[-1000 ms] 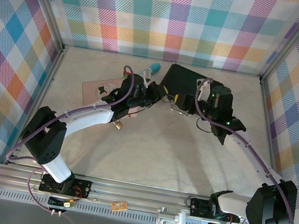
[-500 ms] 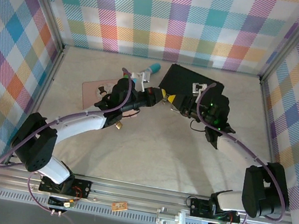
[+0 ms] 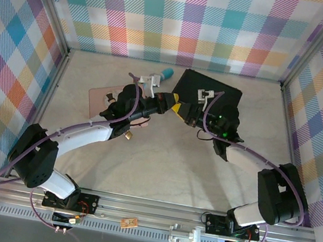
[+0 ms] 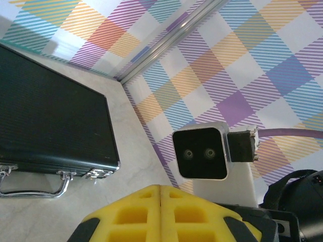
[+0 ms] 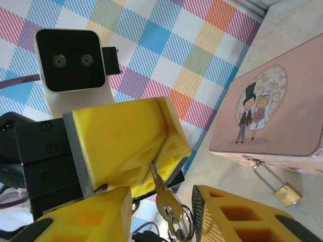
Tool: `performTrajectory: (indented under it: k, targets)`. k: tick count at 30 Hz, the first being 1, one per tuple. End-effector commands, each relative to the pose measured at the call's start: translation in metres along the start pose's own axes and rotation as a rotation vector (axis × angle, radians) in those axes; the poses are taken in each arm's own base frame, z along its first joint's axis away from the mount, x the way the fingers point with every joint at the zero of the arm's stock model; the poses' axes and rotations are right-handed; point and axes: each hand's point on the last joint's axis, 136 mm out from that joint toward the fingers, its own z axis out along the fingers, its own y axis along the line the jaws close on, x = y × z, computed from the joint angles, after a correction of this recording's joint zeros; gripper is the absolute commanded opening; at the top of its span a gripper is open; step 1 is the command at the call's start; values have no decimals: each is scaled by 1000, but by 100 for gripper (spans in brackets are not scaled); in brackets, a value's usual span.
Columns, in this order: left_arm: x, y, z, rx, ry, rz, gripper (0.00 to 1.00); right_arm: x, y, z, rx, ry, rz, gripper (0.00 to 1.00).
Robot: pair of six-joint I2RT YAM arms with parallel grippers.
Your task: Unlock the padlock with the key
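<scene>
Left gripper [image 4: 160, 197] has its yellow fingers pressed together, and the right wrist camera shows what they pinch: the key [image 5: 160, 187], hanging head-down with a small ring [image 5: 176, 226] through its bow. Right gripper [image 5: 164, 201] sits just beneath, its own yellow fingers [image 5: 88, 217] spread to either side of the key (whether they touch the ring I cannot tell). From above, both grippers meet in the air by the near left corner of the black case [image 3: 213, 91], which lies flat on the table with its silver handle [image 4: 35, 190] on the near side. Off to the left sits the pink tin [image 5: 272, 108]. The padlock [image 5: 283, 192] hangs off its front edge, its shackle looking closed, well apart from the key.
</scene>
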Motion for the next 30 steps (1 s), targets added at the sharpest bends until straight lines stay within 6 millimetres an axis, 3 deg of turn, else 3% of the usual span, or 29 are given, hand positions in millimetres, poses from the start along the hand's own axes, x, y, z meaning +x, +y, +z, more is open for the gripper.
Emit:
performTrajectory:
  k: [1, 21, 30]
  targets:
    - [-16, -13, -10, 37, -65, 13, 0, 0, 8, -1, -47, -18, -18, 35]
    - [-15, -7, -15, 17, -88, -12, 0, -9, 4, -2, -80, -95, 19, 8]
    - [-11, -3, -17, 14, -92, -42, 0, -17, 7, -2, -111, -138, 27, 13]
